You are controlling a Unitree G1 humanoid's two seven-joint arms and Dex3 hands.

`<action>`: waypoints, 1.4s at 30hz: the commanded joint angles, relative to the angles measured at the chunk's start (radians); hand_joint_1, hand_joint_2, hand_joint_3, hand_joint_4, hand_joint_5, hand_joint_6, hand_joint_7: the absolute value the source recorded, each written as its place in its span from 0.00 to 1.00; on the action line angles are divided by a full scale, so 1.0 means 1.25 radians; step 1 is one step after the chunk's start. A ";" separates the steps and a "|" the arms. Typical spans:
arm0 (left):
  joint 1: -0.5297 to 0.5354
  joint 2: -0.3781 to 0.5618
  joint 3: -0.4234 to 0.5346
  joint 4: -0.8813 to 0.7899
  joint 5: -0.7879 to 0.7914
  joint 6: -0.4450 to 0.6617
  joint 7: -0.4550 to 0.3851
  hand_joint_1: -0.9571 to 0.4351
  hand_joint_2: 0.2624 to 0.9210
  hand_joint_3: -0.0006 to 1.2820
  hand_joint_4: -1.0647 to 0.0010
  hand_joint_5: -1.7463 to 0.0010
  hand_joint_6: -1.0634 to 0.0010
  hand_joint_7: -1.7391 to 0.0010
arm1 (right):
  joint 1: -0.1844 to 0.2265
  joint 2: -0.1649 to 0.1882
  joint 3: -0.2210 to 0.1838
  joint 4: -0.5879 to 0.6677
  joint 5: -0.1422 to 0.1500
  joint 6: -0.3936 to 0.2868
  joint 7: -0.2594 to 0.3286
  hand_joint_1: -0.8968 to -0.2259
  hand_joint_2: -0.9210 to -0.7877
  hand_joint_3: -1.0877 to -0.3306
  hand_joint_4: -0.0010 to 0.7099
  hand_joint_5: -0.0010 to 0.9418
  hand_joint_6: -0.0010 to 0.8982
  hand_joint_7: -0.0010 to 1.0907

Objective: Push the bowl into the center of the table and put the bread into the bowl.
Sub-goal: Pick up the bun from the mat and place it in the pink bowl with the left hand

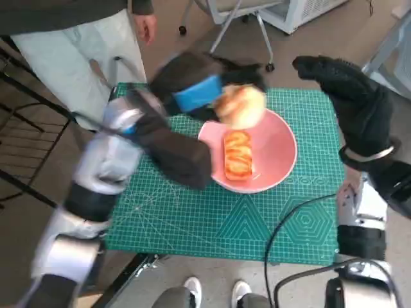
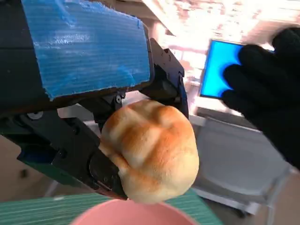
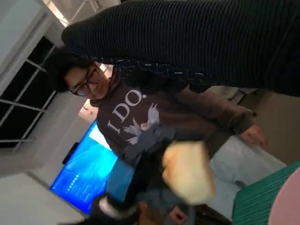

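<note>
Fingers [image 2: 101, 171] of left hand [image 1: 192, 90] hold bun [image 1: 241, 106] over bowl's [image 1: 279, 160] far rim.

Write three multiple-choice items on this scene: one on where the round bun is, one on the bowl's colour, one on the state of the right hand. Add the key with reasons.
1. Where is the round bun?
A. Lying on the green mat
B. Held by the left hand above the bowl's far rim
C. On the floor

2. What colour is the bowl?
A. Pink
B. White
C. Blue

3. What is the state of the right hand?
A. Gripping the bowl's rim
B. Holding a piece of bread
C. Holding nothing, raised beside the table

Key: 1 B, the left hand grips the bun over the rim. 2 A, the bowl is pink, with a twisted pastry inside. 3 C, the glove touches nothing.
</note>
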 commanded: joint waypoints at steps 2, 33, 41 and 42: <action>-0.054 -0.047 -0.040 0.141 0.032 -0.030 0.038 0.69 1.00 0.03 0.30 0.36 0.39 0.36 | 0.015 -0.015 -0.007 0.006 -0.007 -0.002 0.003 0.32 0.00 0.54 0.24 0.00 0.00 0.42; -0.045 -0.086 -0.024 0.325 -0.034 0.014 -0.056 0.40 0.93 0.02 1.00 1.00 0.87 1.00 | 0.027 -0.012 -0.025 -0.006 0.006 0.004 -0.013 0.29 0.00 0.59 0.28 0.00 0.10 0.31; 0.008 -0.045 0.095 0.234 -0.203 -0.016 -0.137 0.35 0.96 0.02 1.00 1.00 0.88 1.00 | 0.024 -0.008 -0.023 -0.007 0.005 0.007 -0.016 0.30 0.00 0.59 0.28 0.00 0.11 0.28; 0.014 -0.043 0.105 0.226 -0.218 -0.017 -0.145 0.34 0.97 0.02 1.00 1.00 0.88 1.00 | 0.024 -0.008 -0.023 -0.008 0.005 0.008 -0.017 0.30 0.00 0.59 0.28 0.00 0.11 0.28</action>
